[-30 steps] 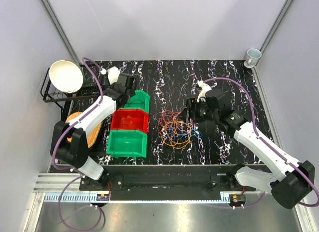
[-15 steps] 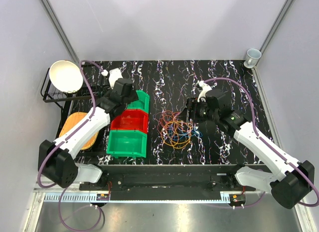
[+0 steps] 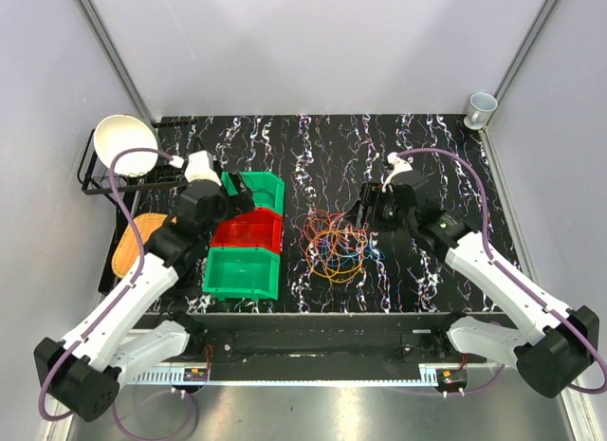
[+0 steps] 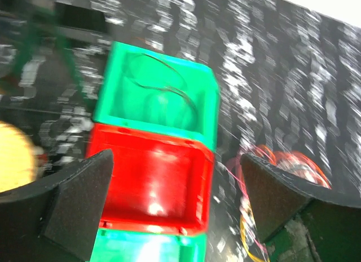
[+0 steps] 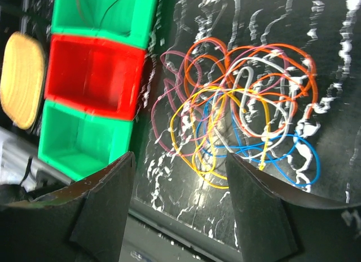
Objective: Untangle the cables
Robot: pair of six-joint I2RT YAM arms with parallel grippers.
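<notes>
The cables [image 3: 334,242] lie in a loose tangle of orange, yellow, pink, white and blue loops on the black marbled table, right of the bins. My right gripper [image 3: 365,211] hovers at the tangle's right edge, open and empty. In the right wrist view the cables [image 5: 248,104] lie beyond my right gripper [image 5: 180,160], with yellow loops closest to its fingers. My left gripper [image 3: 242,196] hangs open and empty over the bins. In the blurred left wrist view my left gripper [image 4: 175,177] stands above the red bin [image 4: 152,139], the cables [image 4: 282,160] off to the right. One thin wire [image 4: 163,76] lies in the far green bin [image 4: 158,53].
Three bins stand in a column: far green [image 3: 281,192], red [image 3: 247,246], near green [image 3: 239,294]. A wire rack holding a white bowl [image 3: 126,144] stands at the far left, a woven yellow disc [image 3: 128,247] beside it. A cup [image 3: 481,106] stands in the far right corner.
My left arm has swung its elbow out to the near left and drawn the gripper back from the far green bin, jaws opening wider. The right arm has barely moved.
</notes>
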